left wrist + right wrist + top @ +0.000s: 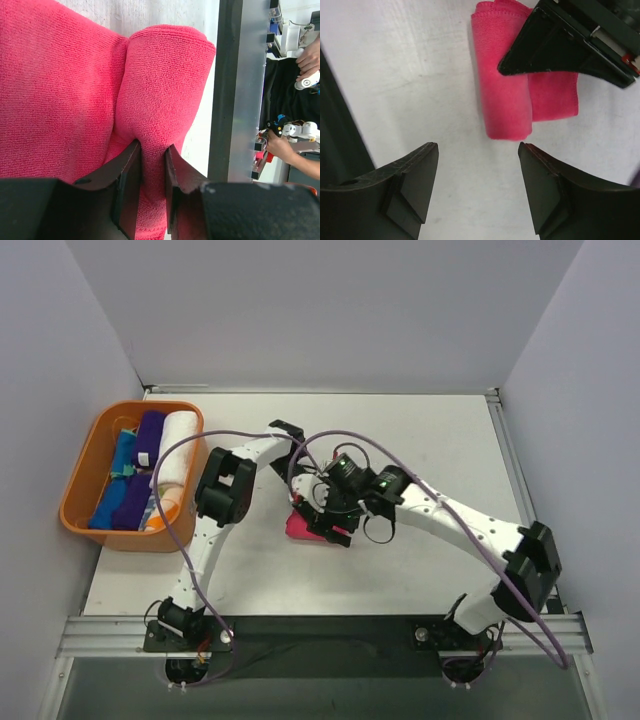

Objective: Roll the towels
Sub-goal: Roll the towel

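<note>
The pink towel (pixel 298 528) lies in the middle of the table (pixel 430 450), one edge rolled into a thick fold. The left gripper (pixel 152 150) pinches that roll between its fingers. The right gripper (pixel 477 150) hovers just beside the towel, jaws spread wide and holding nothing. Other towels (pixel 150 440) sit in the basket (pixel 78 490) at the table's left edge.

Towels (pixel 150 440) in basket (pixel 78 480), far left.
</note>
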### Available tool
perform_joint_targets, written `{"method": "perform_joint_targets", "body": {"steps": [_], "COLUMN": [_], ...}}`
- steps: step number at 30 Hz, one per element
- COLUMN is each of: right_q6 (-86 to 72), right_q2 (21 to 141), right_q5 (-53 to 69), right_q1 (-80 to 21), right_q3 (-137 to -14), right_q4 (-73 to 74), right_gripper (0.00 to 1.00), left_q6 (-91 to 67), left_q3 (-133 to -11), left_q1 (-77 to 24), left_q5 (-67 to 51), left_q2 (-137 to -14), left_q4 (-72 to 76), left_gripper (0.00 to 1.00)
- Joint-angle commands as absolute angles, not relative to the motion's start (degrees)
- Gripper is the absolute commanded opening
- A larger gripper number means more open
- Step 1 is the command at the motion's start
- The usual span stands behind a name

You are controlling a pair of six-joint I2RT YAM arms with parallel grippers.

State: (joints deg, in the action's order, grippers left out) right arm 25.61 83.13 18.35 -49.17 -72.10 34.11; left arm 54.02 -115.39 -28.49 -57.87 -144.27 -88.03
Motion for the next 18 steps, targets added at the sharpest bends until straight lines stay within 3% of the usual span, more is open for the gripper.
{"method": "perform_joint_targets", "body": {"steps": [1,7,10,12,14,17,18], "right_q6": [29.61,35.94,37.26,37.09,36.21,36.12,35.95], "right_q2": [90.34,97.37,100.72,101.51,101.87,102.21,102.39], "right_q5": [5.12,0.18,-2.02,-0.53,1.39,4.56,7.44], "right_q1": [-52.63,-55.19,-56.69,-57.22,-57.3,-56.69,-55.82], "right_q3": [-69.79,-64.87,-62.85,-61.44,-60.12,-58.98,-59.06], "right_q4": [24.9,15.23,12.93,11.96,11.78,13.35,14.4], "right_gripper": [0.66,0.66,0.61,0.46,0.2,0.0,0.0], "left_q6": [58.19,58.1,58.1,58.01,57.49,56.34,55.9], "left_q3": [-113.03,-112.76,-112.85,-112.76,-112.06,-108.99,-106.55], "left_q1": [-29.27,-29.27,-29.27,-29.27,-29.18,-28.3,-28.04], "left_q5": [-44.03,-44.12,-44.03,-44.12,-44.21,-45.08,-45.61], "left_q2": [-150.21,-150.03,-150.03,-149.94,-149.59,-145.74,-144.68], "left_q4": [-90.27,-89.91,-90.09,-89.91,-89.04,-85.53,-84.3], "left_gripper": [0.09,0.12,0.13,0.13,0.14,0.2,0.27]}}
